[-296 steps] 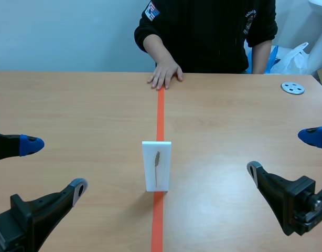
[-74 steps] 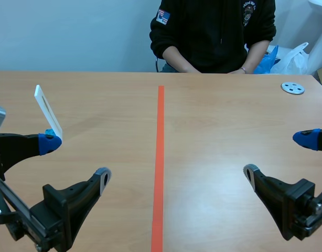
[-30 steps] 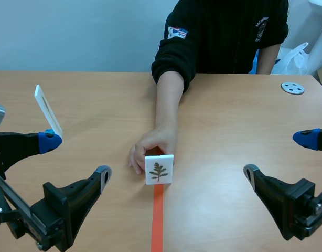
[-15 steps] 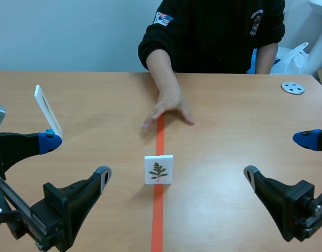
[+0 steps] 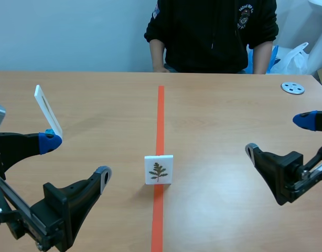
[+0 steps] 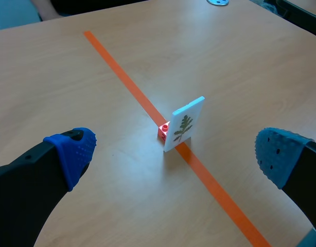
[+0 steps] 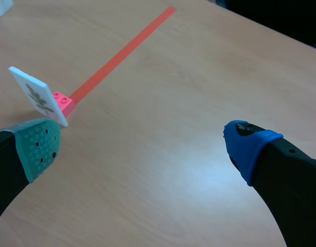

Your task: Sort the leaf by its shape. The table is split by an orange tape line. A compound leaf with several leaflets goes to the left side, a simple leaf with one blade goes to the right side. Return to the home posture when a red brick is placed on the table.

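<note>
On the orange tape line point(image 5: 160, 115), near the middle of the tabletop point(image 5: 229, 105), stands a white leaf card point(image 5: 159, 169), propped upright by a small red stud block point(image 6: 162, 130) behind it. We read several leaflets on its leaf, so we judge it compound and bound for the left side. Our left hand point(image 5: 75, 158) and right hand point(image 5: 279, 136) both hang released, well apart from it. Next, the left hand should reach in and pinch the thin card. Another white card point(image 5: 47, 111) stands at the left. We see no writing on the leaf card, and the badge on the person's black top point(image 5: 213, 31) is too small to read.
</note>
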